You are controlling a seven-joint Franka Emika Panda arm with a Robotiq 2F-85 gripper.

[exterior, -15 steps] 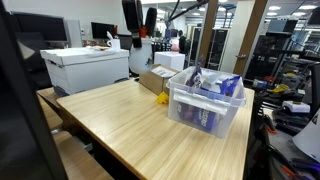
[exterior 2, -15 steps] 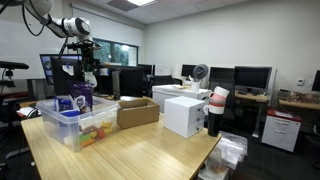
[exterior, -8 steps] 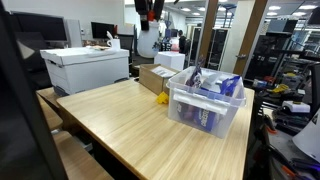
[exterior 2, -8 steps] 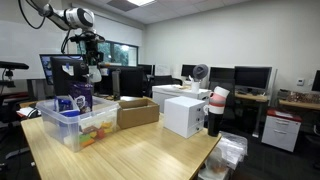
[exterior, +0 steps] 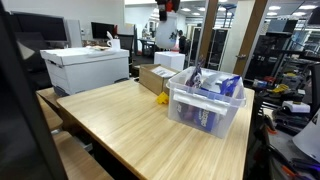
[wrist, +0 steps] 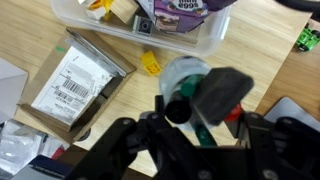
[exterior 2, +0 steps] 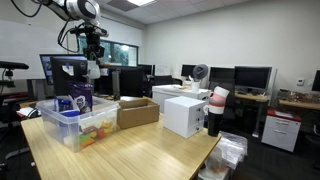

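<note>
My gripper (wrist: 200, 112) is shut on a pale translucent cup holding markers and a grey eraser, and a fingertip sits at each side of it. It hangs high above the wooden table (wrist: 250, 85). In an exterior view the cup (exterior 2: 93, 68) dangles below the gripper (exterior 2: 95, 48), well above the clear plastic bin (exterior 2: 75, 125). In an exterior view only the gripper's lower part (exterior: 166, 7) shows at the top edge. Straight below in the wrist view lie a small yellow object (wrist: 149, 63) and the bin's rim (wrist: 195, 42).
An open cardboard box (wrist: 70, 85) with a labelled packet stands beside the bin (exterior: 205, 100), seen too in both exterior views (exterior: 155, 78) (exterior 2: 137, 110). A white box (exterior: 88, 68) sits at the table's far end. Monitors and desks surround the table.
The arm has risen steadily with the cup, climbing to the top edge of an exterior view and drifting sideways over the table. The grip is unchanged.
</note>
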